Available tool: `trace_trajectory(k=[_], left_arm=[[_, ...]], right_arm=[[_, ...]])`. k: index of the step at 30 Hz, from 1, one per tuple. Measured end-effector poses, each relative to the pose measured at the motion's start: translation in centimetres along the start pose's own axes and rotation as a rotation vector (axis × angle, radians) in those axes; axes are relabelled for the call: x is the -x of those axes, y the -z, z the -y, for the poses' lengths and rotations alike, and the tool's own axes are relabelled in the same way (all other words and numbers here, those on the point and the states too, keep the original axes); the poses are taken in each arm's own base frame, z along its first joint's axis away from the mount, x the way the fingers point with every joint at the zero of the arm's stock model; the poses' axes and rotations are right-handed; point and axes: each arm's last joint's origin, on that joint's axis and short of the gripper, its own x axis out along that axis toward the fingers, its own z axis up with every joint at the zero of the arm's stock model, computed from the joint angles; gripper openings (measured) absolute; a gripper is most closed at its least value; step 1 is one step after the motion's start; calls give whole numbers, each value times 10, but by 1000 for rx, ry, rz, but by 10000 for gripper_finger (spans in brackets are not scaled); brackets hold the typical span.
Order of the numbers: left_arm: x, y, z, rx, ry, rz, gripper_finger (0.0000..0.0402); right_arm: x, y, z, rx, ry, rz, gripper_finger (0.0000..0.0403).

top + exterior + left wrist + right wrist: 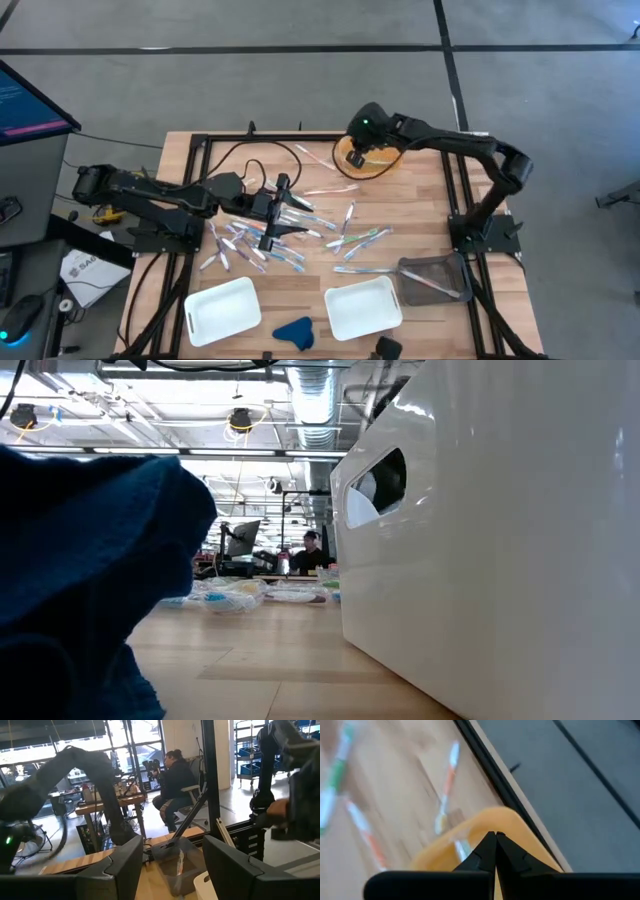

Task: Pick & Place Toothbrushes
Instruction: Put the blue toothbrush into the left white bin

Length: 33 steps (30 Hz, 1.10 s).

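Pale wood-grain surface (420, 215) with a black metal frame; slim white plastic toothbrushes (300, 232) with blue, green, pink and orange accents lie scattered beneath the left arm's black fingers (270, 238). Just under the right arm's black fingers (496, 851) sits a round yellow-orange bowl (385, 166). Two white rectangular trays (222, 310), a blue cloth lump (294, 331), a grey see-through bin (434, 280)

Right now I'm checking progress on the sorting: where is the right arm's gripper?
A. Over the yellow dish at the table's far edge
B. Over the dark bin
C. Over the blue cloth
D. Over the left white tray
A: the high view shows the right gripper above the yellow dish, fingers shut.
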Motion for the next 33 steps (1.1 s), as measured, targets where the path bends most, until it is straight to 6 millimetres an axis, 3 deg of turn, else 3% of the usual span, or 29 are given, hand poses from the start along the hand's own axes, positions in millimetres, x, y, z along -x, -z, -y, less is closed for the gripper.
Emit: trace_trajectory(k=[7,14,19,25,33], left_arm=[[0,0,0,2,0,-2,199],[0,1,0,4,2,-9,199],[0,1,0,12,2,-13,199],[0,1,0,13,2,-15,199],[1,7,-2,27,-94,-94,199]], right_arm=[[61,-15,-26,48,-57,154,0],[110,-15,-71,132,-181,249,0],[124,4,-102,151,-271,346,0],[131,38,-115,56,-358,496,0],[162,66,-131,-98,-572,934,0]])
